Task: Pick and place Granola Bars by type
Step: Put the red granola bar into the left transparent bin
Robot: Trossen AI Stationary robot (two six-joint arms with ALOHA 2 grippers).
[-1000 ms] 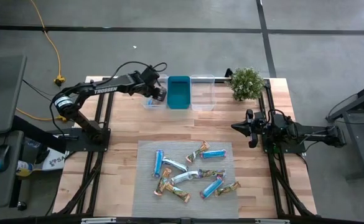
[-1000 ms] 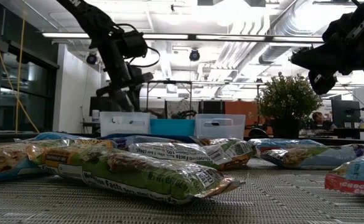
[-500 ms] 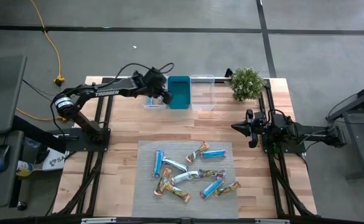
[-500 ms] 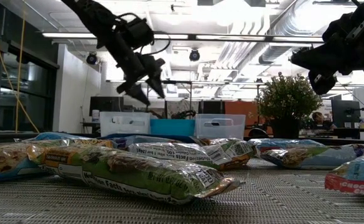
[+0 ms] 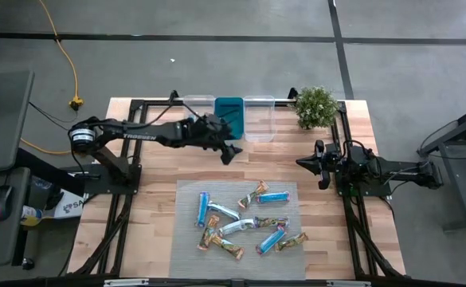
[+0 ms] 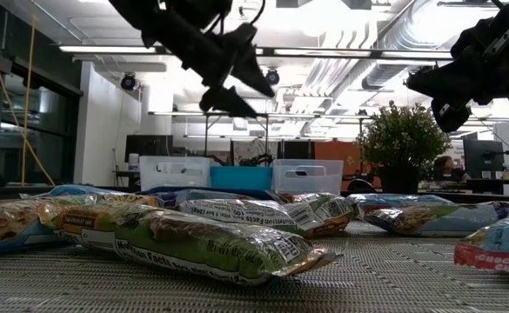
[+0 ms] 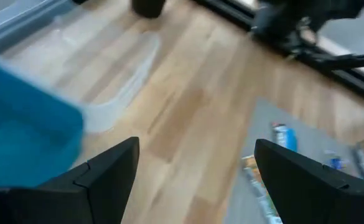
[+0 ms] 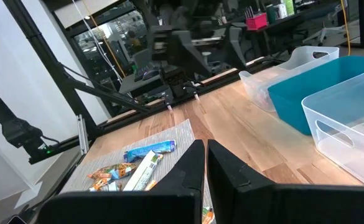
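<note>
Fingers point(image 7: 107, 177) of your left gripper point(image 5: 231, 151) are spread wide and hold nothing, hovering above the bare bench point(image 5: 153, 171) just in front of the teal bin point(image 5: 229, 117). Your right gripper point(image 5: 321, 166) waits with fingers pressed together (well off to the side). Granola bars point(image 5: 248, 217) lie scattered on the grey mat point(image 5: 186, 239).

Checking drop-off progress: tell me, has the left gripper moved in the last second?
Yes. The left gripper left the clear bin, swinging past the teal bin toward the mat.
</note>
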